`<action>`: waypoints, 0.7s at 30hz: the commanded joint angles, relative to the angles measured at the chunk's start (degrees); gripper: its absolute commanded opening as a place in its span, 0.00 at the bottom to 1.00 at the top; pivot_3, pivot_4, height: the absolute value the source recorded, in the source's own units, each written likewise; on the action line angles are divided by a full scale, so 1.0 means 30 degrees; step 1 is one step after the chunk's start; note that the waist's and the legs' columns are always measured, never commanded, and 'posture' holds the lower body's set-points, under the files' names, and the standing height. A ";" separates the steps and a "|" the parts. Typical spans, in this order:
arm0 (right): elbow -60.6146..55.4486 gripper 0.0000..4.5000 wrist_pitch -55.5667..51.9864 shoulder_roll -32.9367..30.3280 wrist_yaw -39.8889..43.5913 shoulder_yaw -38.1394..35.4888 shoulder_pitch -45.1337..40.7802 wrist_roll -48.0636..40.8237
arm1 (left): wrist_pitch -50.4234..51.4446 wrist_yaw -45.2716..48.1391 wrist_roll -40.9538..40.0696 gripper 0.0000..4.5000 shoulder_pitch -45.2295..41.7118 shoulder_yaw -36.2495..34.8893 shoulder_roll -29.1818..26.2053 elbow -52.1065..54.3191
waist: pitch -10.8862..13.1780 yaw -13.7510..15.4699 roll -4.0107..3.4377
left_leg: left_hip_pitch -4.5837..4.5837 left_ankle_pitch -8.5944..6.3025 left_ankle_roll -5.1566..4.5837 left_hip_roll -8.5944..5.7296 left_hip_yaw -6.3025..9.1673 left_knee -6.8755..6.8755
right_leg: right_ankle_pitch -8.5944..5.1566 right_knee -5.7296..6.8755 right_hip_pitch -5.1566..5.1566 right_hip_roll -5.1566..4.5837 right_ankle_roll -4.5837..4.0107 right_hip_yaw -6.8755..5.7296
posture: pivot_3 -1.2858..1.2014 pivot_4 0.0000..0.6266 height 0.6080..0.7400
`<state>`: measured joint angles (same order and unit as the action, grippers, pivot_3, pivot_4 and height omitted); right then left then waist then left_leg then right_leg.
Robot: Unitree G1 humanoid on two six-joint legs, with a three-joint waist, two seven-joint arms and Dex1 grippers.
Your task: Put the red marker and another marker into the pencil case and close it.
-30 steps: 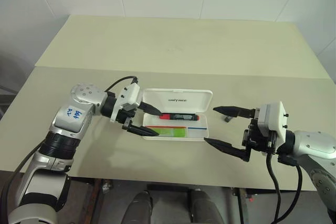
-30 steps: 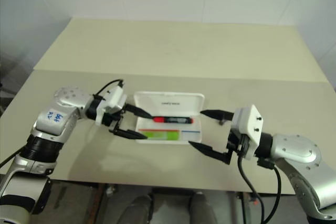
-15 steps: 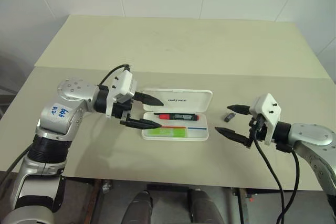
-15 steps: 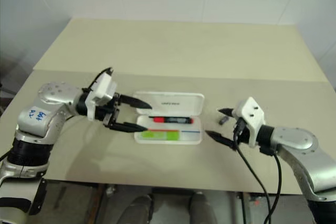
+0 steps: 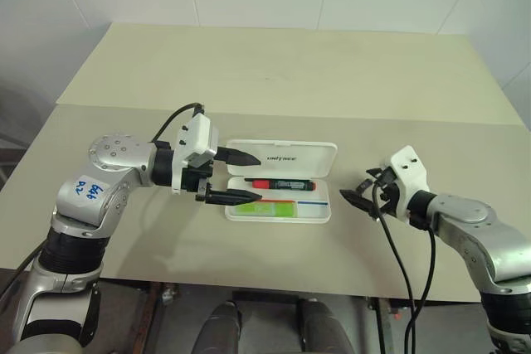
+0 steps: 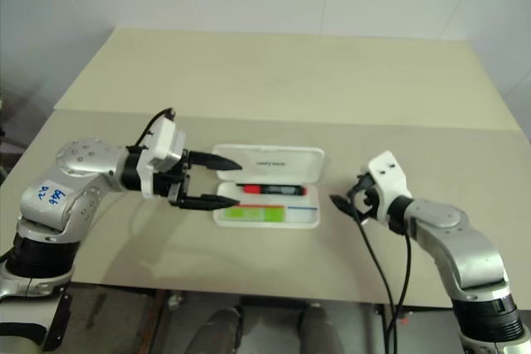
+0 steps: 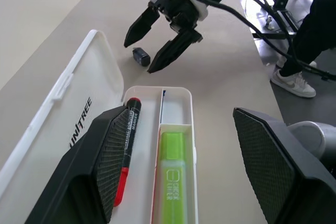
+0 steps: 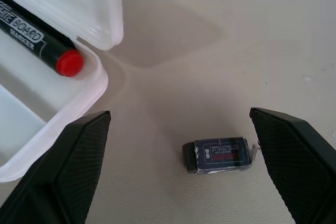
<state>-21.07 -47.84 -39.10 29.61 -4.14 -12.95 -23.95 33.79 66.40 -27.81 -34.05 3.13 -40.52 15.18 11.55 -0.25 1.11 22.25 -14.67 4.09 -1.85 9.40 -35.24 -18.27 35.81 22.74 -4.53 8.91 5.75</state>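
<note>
The white pencil case [image 5: 282,155] lies open on the table with its lid folded back. In its tray rest the red marker [image 5: 282,184] and, in the nearer compartment, the light green marker [image 5: 264,208]. My left gripper [image 5: 258,177] hovers open over the case's left end, one finger above the lid and one above the tray's front, touching nothing. My right gripper [image 5: 357,191] is open and low over the table just right of the case. From the right wrist, the marker's red end [image 8: 68,62] shows in the tray corner [image 8: 100,85].
A small dark block [image 8: 218,156] lies on the table between the right gripper's spread fingers, a short way from the case's right end. It also shows in the left wrist view [image 7: 140,56]. Bare table stretches behind the case.
The right gripper has turned down over the small dark block beside the case. The left gripper has turned and risen slightly at the case's left end.
</note>
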 commanded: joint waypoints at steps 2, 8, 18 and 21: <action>-0.0826 1.00 -0.0112 0.0032 -0.0302 -0.0537 -0.0055 0.0084 | -0.0002 -0.0157 -0.0491 0.75 0.0018 -0.0493 -0.0261 0.0611 | 0.0000 -0.0019 0.0000 | 0.0000 0.0000 0.0000 -0.0002 -0.0002 0.0000 | 0.0000 0.0000 0.0000 -0.0001 0.0000 0.0001 | 0.52 0.24 1.00; -0.1644 1.00 -0.1950 0.0311 -0.2081 -0.1598 -0.0665 0.0299 | -0.0090 -0.0230 -0.0515 0.75 0.0142 -0.0432 -0.0186 0.0574 | 0.0000 -0.0023 0.0000 | 0.0000 0.0000 0.0000 -0.0001 -0.0003 0.0001 | 0.0000 0.0000 0.0002 -0.0001 0.0000 0.0001 | 0.52 0.24 1.00; -0.5188 1.00 -0.9479 0.3487 -0.6172 -0.2628 -0.1600 0.0181 | -0.0062 -0.0256 -0.0562 0.75 0.0165 -0.0240 -0.0011 0.0591 | -0.0001 -0.0004 -0.0002 | 0.0008 0.0001 0.0002 0.0000 0.0002 0.0010 | 0.0000 0.0000 0.0015 0.0000 -0.0002 0.0004 | 0.52 0.24 1.00; -0.5928 1.00 -1.1617 0.4693 -0.6853 -0.3002 -0.2390 0.0317 | -0.0105 -0.0171 -0.0532 0.75 0.0119 -0.0192 -0.0023 0.0447 | -0.0001 -0.0058 -0.0002 | 0.0000 0.0001 0.0001 0.0004 0.0000 0.0015 | 0.0000 0.0008 0.0017 0.0005 -0.0003 0.0005 | 0.52 0.24 1.00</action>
<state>-35.75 -79.50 -25.99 10.55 -11.33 -19.01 -22.90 33.83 65.85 -28.05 -33.40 3.16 -40.49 15.18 11.54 -0.42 1.10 22.25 -14.66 4.09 -1.84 9.40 -35.18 -18.27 35.84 22.80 -4.51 8.89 5.76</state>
